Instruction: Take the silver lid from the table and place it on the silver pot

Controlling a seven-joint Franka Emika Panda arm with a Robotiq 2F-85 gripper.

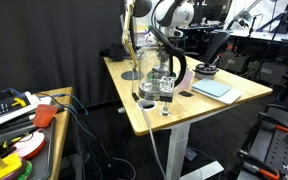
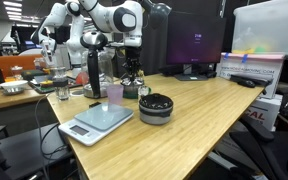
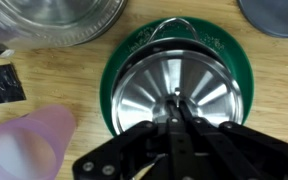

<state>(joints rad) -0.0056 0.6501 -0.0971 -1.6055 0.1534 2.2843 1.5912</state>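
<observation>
silver lid (image 3: 144, 88) | on green pad (image 3: 242, 62) | knob between jaws, apparently pinched

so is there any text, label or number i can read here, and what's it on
No text here can be read.
On the monitor: a white mark on the screen, too blurred.
On the box: coloured print, too small.
On the lid and the pot: no marking shows.
</observation>
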